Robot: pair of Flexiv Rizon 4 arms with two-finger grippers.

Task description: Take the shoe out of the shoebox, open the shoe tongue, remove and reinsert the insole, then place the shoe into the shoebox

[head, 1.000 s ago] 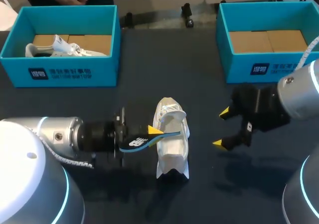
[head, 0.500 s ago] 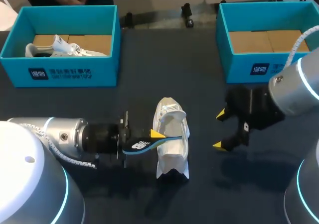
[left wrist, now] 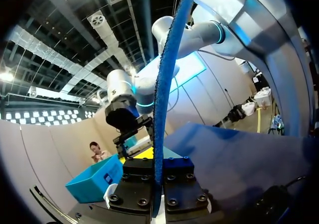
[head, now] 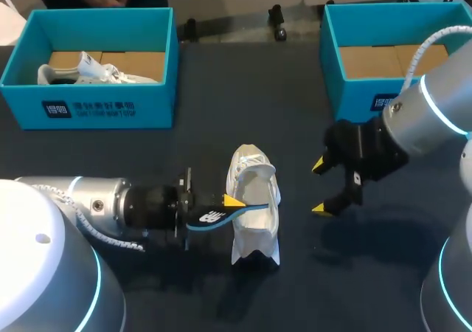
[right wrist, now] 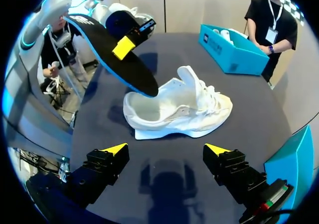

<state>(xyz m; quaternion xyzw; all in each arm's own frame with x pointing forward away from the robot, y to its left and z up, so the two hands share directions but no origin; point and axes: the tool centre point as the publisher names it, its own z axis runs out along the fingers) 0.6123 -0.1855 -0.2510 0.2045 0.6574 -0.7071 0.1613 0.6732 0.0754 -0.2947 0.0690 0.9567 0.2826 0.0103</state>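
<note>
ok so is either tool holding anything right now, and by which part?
Left tool is shut on the insole about mid-length, with the insole's far end at the shoe opening. Right tool is open and empty.

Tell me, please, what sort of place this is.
Likely a robot test bench: a dark table carries two teal shoeboxes and a white shoe, and the left gripper holds its insole.

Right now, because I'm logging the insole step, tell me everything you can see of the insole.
The insole is thin and looks flexible, black with a blue rim and a white mark near its heel end. The left gripper holds it between both fingers, off the table. Its toe end points into the white shoe's opening; whether it touches there is unclear.
</note>
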